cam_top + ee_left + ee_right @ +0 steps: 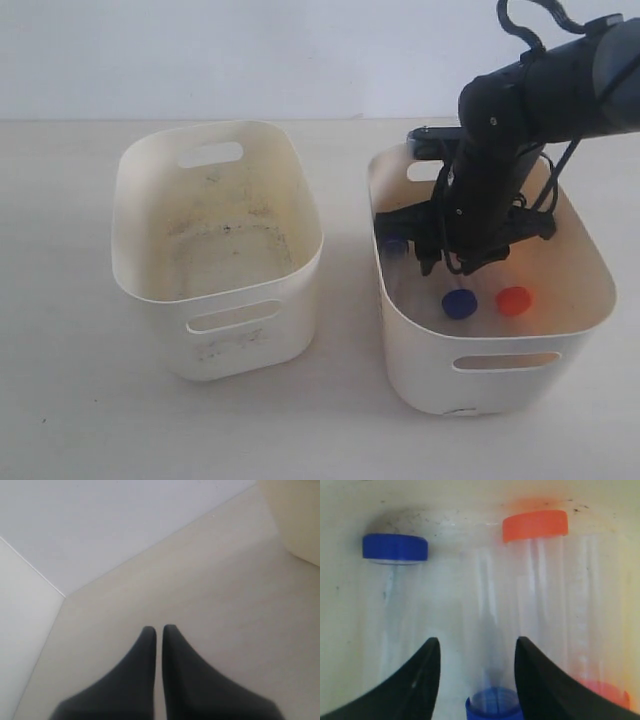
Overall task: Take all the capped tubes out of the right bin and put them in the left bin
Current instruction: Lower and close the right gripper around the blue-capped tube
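My right gripper (432, 262) reaches down inside the right bin (480, 375), where the capped tubes lie. In the right wrist view it (478, 640) is open, its fingers standing on either side of a clear tube with a blue cap (495, 705), not closed on it. Another blue cap (395, 548) and an orange cap (535, 525) lie near the far wall, and a second orange cap (605, 692) shows at the edge. From outside I see blue caps (459, 304) (393, 245) and an orange cap (514, 300). The left bin (215, 335) holds no tubes. My left gripper (159, 628) is shut on nothing over bare table.
The two bins stand side by side on a pale table (60, 400) with a gap between them. A cream bin corner (300, 520) shows in the left wrist view. The right arm (560, 80) comes in from the upper right above the right bin.
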`<action>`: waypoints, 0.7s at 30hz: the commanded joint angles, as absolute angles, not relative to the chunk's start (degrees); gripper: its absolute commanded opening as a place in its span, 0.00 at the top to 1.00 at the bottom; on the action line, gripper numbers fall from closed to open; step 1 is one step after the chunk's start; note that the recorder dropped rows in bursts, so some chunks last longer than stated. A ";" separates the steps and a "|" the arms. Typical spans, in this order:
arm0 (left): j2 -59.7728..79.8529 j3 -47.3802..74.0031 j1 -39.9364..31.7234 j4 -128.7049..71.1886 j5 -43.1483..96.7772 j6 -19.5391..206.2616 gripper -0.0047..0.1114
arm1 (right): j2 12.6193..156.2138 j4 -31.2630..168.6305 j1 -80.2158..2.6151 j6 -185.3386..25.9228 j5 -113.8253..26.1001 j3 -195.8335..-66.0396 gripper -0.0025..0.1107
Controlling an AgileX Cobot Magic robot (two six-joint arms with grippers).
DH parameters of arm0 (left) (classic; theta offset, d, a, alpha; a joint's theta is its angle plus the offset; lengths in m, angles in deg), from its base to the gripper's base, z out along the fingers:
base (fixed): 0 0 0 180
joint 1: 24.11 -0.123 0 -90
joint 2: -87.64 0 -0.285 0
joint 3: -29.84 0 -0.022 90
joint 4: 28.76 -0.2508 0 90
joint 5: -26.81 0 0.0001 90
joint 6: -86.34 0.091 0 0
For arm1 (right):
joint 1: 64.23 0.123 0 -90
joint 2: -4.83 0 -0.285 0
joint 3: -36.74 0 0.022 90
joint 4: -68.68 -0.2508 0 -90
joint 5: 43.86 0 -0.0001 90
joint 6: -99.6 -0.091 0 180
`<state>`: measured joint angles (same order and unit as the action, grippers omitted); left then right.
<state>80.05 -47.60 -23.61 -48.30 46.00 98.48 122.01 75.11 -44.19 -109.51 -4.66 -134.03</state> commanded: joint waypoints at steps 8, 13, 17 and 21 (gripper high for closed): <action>79.85 -47.38 -23.55 -48.14 45.71 98.41 0.92 | 125.20 73.05 -44.26 -106.89 -4.66 -134.06 0.57; 79.85 -47.38 -23.55 -48.14 45.71 98.41 0.92 | 125.98 72.89 -44.26 -106.62 -4.31 -134.06 0.57; 79.85 -47.38 -23.55 -48.14 45.71 98.41 0.92 | 125.97 72.89 -44.26 -106.62 -4.31 -134.06 0.61; 79.85 -47.38 -23.55 -48.14 45.71 98.41 0.92 | 125.97 72.89 -44.26 -106.62 -4.31 -134.06 0.87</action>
<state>80.05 -47.60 -23.61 -48.30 46.00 98.48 125.98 72.76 -44.19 -107.22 -4.56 -134.03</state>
